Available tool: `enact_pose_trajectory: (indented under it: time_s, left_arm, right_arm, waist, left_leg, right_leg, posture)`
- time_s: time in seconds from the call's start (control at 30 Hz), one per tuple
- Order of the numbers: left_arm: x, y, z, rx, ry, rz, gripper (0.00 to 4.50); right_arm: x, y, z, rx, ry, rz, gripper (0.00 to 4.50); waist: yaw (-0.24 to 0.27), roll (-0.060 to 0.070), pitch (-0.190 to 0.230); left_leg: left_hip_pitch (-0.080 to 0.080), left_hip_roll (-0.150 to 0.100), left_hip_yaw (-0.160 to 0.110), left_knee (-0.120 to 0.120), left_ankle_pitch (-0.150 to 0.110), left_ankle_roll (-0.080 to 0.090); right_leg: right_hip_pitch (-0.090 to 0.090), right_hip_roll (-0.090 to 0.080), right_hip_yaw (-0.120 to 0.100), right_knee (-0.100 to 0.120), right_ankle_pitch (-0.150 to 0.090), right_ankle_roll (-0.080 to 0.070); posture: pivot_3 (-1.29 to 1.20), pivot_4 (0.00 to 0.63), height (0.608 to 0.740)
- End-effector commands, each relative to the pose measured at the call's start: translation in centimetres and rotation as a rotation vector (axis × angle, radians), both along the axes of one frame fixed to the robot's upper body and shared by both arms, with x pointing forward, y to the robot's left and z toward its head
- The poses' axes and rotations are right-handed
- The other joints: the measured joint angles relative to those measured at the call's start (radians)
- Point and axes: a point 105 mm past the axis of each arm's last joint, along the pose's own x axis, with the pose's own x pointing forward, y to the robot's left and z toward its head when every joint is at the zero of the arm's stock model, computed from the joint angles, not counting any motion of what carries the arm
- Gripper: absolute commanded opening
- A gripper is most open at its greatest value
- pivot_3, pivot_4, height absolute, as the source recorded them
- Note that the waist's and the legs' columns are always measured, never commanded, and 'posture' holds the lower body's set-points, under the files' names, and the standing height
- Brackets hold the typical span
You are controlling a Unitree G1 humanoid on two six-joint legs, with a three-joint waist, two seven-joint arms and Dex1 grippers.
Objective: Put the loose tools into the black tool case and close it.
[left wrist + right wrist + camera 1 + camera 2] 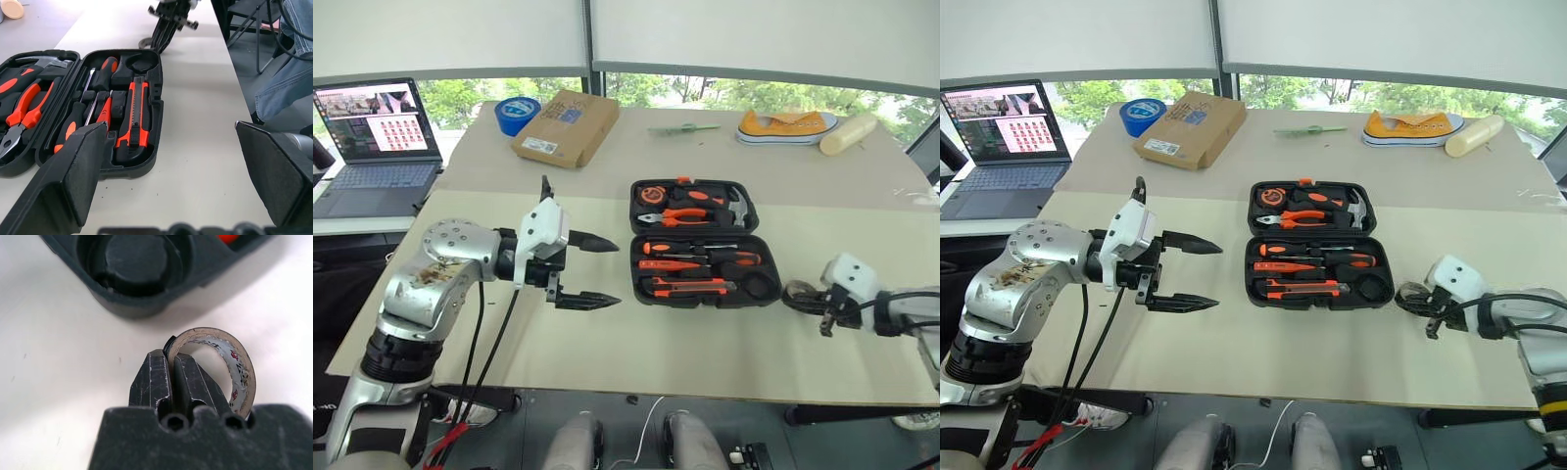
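Observation:
The black tool case (637,231) lies open in the middle of the table. Its near half holds two orange-and-black screwdrivers (705,258) and the orange-black utility knife (690,286). Just right of the case, the small greyish tape ring (797,294) lies flat on the table. My right gripper (172,363) is shut on the ring's wall (237,367), close to the case's round empty recess (137,259). To the left of the case my left gripper (595,271) hangs wide open, pointing at it, nothing between its fingers (83,161).
Pliers (677,216) and a hammer (736,206) sit in the case's far half. At the back stand a cardboard box (566,127), a blue tape roll (516,113), a yellow shoe (785,125) and a pale cylinder (848,133). A laptop (377,137) stands at the far left.

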Motion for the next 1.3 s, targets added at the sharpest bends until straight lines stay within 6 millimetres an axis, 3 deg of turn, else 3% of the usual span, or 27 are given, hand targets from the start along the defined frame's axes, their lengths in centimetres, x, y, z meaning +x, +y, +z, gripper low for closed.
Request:
enact_pose_trajectory:
  time_s: [0.03, 0.1, 0.2, 0.37, 0.5, 0.7, 0.8, 0.97, 1.17, 1.3]
  left_arm:
    - [-0.3, -0.5, 0.8, -0.005, -0.043, -0.038, 4.50]
    - [-0.3, -0.6, 0.8, -0.004, -0.043, -0.044, 4.50]
    - [-0.3, -0.8, 0.7, -0.003, -0.043, -0.049, 4.50]
    - [-0.2, -0.9, 0.6, -0.001, -0.044, -0.057, 4.50]
    - [0.0, -1.0, 0.7, 0.000, -0.053, -0.057, 4.50]
    - [0.0, -0.8, 0.7, 0.003, -0.056, -0.051, 4.50]
    - [0.1, -0.9, 0.8, 0.004, -0.058, -0.048, 4.50]
    - [0.3, -0.9, 0.9, 0.004, -0.061, -0.043, 4.50]
    - [0.7, -0.8, 0.9, 0.007, -0.061, -0.024, 4.50]
    - [2.3, -0.2, 0.0, 0.003, -0.037, 0.074, 4.50]
  right_arm:
    - [0.8, 1.2, 5.5, 0.099, -0.129, -0.003, 0.05]
    - [0.8, 2.5, 6.8, 0.150, -0.151, 0.023, 0.05]
    - [0.2, 5.8, 7.1, 0.209, -0.118, 0.116, 0.05]
    - [-0.1, 8.8, 5.3, 0.190, -0.083, 0.168, 0.05]
    - [0.2, 8.2, 3.0, 0.110, -0.052, 0.117, 0.05]
    - [0.5, 6.6, 1.1, 0.027, -0.026, 0.075, 0.05]
    - [0.0, 7.0, 0.7, 0.064, -0.001, 0.086, 0.05]
    - [-0.3, 7.0, 0.3, 0.064, 0.003, 0.087, 1.66]
    - [-0.9, 6.7, 1.9, 0.095, -0.009, 0.079, 3.65]
    - [0.3, 4.8, 4.3, 0.145, -0.065, -0.002, 3.65]
  waist:
    - [-0.003, 0.000, 0.000]
    - [-0.008, 0.000, 0.000]
    - [-0.008, 0.000, 0.000]
    - [-0.002, 0.000, 0.000]
    - [0.006, 0.000, 0.000]
    - [0.006, 0.000, 0.000]
    - [0.008, 0.000, 0.000]
    - [0.010, 0.000, 0.000]
    - [0.009, 0.000, 0.000]
    - [0.009, 0.000, 0.000]
  left_leg:
    - [0.000, 0.000, 0.000, 0.000, 0.000, 0.000]
    - [0.000, 0.000, 0.000, 0.000, 0.000, 0.000]
    - [0.000, 0.001, -0.001, -0.001, 0.000, 0.000]
    - [-0.001, 0.000, -0.001, -0.001, 0.000, 0.000]
    - [-0.001, 0.000, -0.001, -0.001, 0.000, 0.000]
    - [-0.001, 0.000, -0.001, -0.001, 0.000, 0.000]
    - [-0.001, 0.000, -0.001, -0.001, 0.000, 0.000]
    - [-0.001, 0.000, -0.001, 0.000, 0.000, 0.000]
    - [-0.001, 0.000, -0.001, -0.001, 0.000, 0.000]
    - [-0.001, 0.000, -0.001, 0.000, 0.000, 0.000]
  right_leg:
    - [0.000, 0.000, 0.000, 0.000, 0.000, 0.000]
    - [-0.001, 0.000, 0.000, 0.000, 0.000, 0.000]
    - [-0.001, 0.001, 0.000, 0.000, 0.000, 0.000]
    - [-0.001, 0.000, -0.001, -0.001, 0.000, 0.000]
    - [-0.001, 0.000, -0.001, 0.000, 0.000, 0.000]
    - [-0.001, 0.000, -0.001, 0.000, 0.000, 0.000]
    - [-0.001, 0.000, -0.001, 0.000, 0.000, 0.000]
    - [0.000, 0.000, -0.001, -0.001, 0.000, 0.000]
    - [0.000, 0.000, -0.001, -0.001, 0.000, 0.000]
    - [-0.001, 0.000, -0.001, -0.001, 0.000, 0.000]
  posture:
    - [0.00, 0.150, 0.735]
    - [0.00, 0.150, 0.735]
    - [0.00, 0.150, 0.735]
    - [0.00, 0.150, 0.735]
    - [0.00, 0.150, 0.735]
    - [0.00, 0.150, 0.735]
    - [0.00, 0.150, 0.735]
    - [0.00, 0.150, 0.735]
    - [0.00, 0.150, 0.735]
    - [0.00, 0.150, 0.735]
